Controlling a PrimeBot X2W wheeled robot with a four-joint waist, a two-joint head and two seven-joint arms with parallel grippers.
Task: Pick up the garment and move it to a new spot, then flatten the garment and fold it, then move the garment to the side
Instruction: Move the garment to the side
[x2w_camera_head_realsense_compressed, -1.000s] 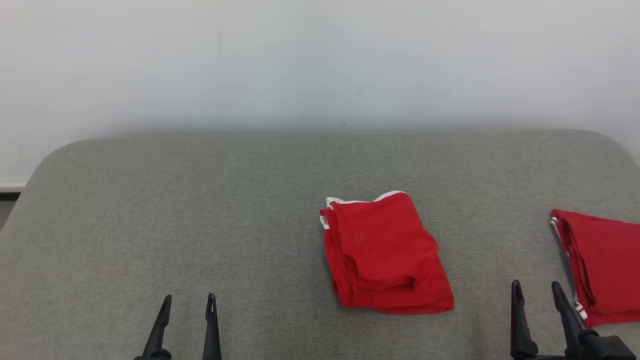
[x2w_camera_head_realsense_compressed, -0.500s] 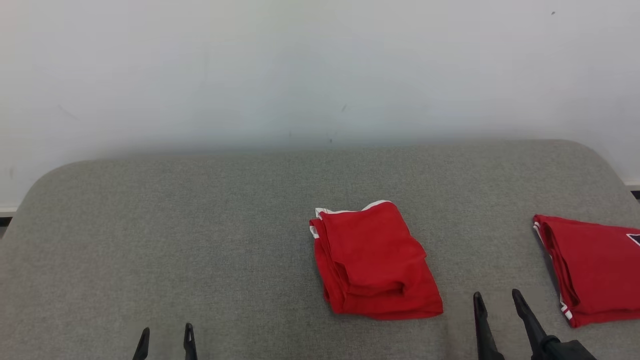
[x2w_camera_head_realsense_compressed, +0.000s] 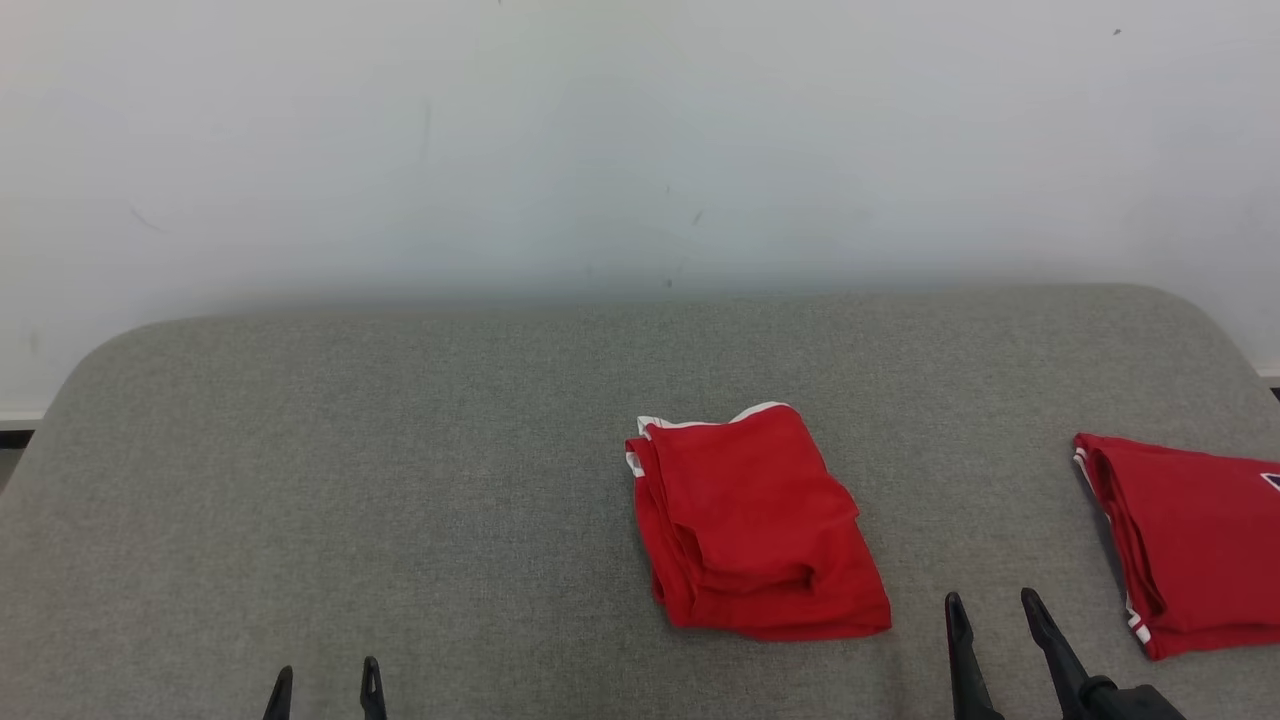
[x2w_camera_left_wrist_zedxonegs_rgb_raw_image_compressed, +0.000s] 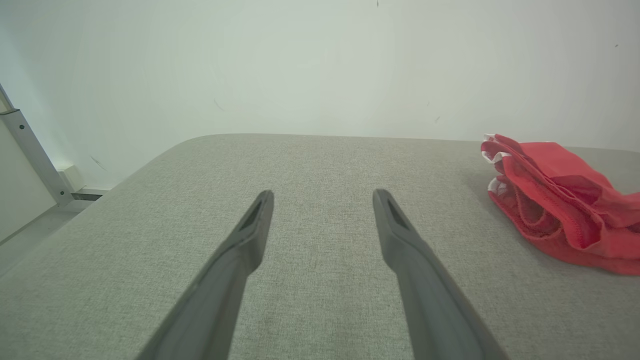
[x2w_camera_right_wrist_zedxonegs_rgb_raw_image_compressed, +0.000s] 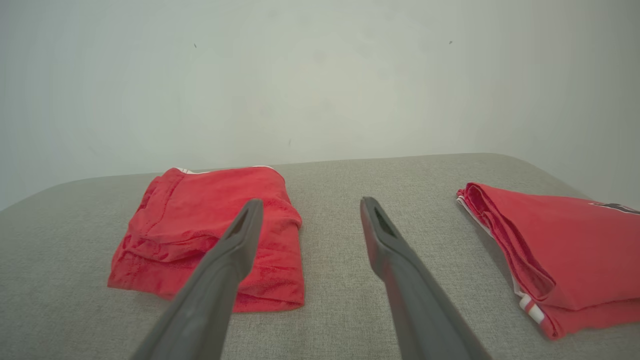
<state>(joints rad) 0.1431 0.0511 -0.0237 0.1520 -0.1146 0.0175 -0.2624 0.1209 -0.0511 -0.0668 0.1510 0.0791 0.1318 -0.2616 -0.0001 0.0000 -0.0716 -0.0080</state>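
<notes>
Head view — folded garment whole, far-right garment cut off by frame; left pincer, right pincer agape, empty.

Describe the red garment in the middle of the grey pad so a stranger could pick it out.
Find the grey pad below the white wall; two folded red garments lie on it. The middle garment sits just right of centre. Unlike the right garment near the pad's right end, which bears a dark print, it is plain red with white trim along its far edge.
</notes>
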